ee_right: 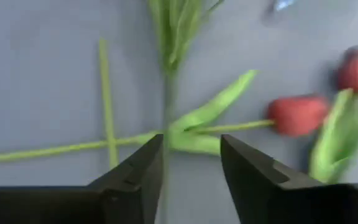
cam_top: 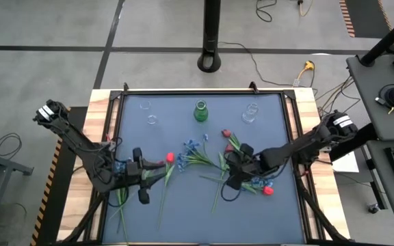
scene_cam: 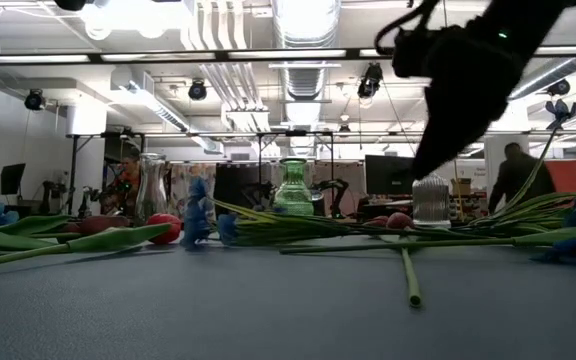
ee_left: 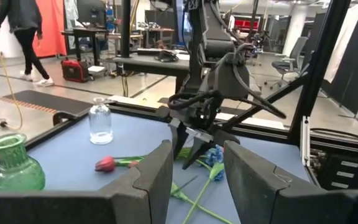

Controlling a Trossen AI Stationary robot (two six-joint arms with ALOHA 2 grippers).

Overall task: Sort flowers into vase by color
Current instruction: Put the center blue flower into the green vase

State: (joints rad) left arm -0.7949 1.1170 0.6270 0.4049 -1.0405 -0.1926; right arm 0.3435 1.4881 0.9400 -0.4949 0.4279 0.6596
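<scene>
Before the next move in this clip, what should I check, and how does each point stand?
1. Right gripper jaws open: ok.
2. Right gripper above a stem on the mat: ok.
3. Right gripper holding nothing: ok.
4. Left gripper jaws open, holding nothing: ok.
5. Green vase upright at the far side: ok.
6. Any flower already in a vase: cannot tell.

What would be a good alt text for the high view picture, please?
Seen from above, two dark robot arms reach over a blue-grey table scattered with flowers; the left gripper and right gripper hang among them, near a green vase.
</scene>
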